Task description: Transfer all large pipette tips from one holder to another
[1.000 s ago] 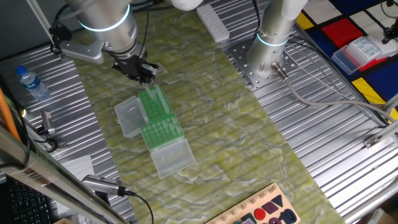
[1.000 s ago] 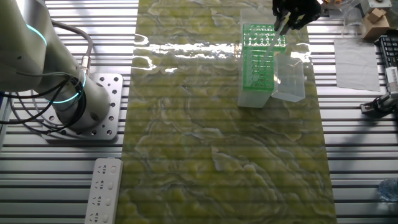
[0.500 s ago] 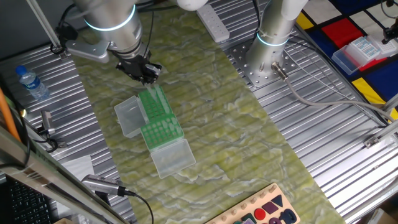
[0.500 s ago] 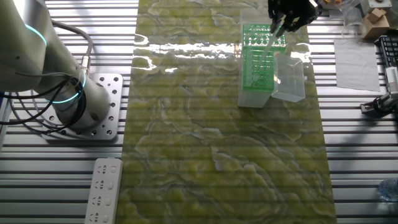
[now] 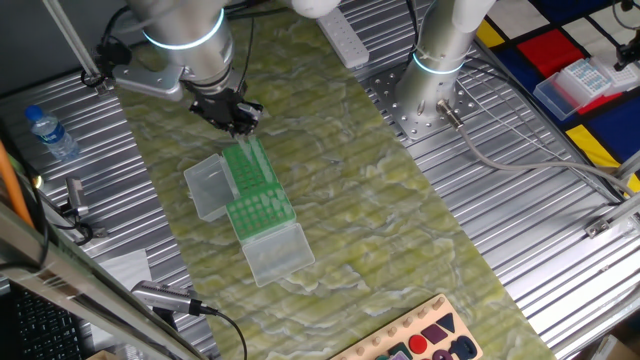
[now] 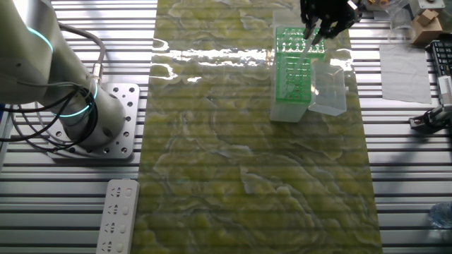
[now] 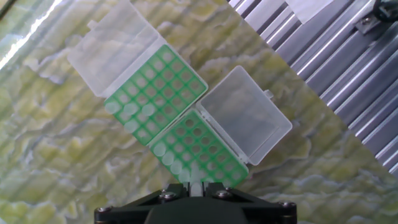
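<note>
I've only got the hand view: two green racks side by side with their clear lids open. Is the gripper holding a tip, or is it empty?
Observer: It's holding one. In the other fixed view a pale pipette tip slants down from the gripper toward the green racks.
Operator: Is the tip's end clear of the rack?
Observer: I can't tell. The gripper itself sits above the end of the racks and doesn't touch them.
Operator: Is anything else nearby that I can't see?
Observer: A water bottle stands on the ribbed metal, well off the mat.
</note>
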Robot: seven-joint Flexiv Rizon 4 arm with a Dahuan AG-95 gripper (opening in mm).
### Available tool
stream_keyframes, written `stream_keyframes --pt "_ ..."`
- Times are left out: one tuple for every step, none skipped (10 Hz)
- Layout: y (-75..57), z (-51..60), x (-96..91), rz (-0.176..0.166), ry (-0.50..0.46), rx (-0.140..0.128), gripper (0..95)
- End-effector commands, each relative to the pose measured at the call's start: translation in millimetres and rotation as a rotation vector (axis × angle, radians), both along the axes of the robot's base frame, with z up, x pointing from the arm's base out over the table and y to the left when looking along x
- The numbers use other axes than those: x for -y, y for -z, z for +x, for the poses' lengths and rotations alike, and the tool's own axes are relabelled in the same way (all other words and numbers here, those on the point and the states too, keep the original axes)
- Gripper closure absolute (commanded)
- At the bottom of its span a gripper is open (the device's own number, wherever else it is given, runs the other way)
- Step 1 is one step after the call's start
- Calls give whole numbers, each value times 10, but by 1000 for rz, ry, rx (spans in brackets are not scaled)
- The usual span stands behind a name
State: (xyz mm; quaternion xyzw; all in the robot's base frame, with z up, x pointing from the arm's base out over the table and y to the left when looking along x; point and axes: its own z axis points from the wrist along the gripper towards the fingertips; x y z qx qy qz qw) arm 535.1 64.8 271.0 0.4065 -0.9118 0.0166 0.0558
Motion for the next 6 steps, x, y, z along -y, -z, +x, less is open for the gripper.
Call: stream_keyframes --pt "9 -11 7 -1 -12 11 570" --pt "13 -8 1 -2 0 10 570" --pt "22 4 -25 -3 37 9 570" --pt "36 28 -87 -2 94 7 570" --pt "48 58 -205 -2 172 0 760" --pt "64 77 -289 -3 215 -1 760"
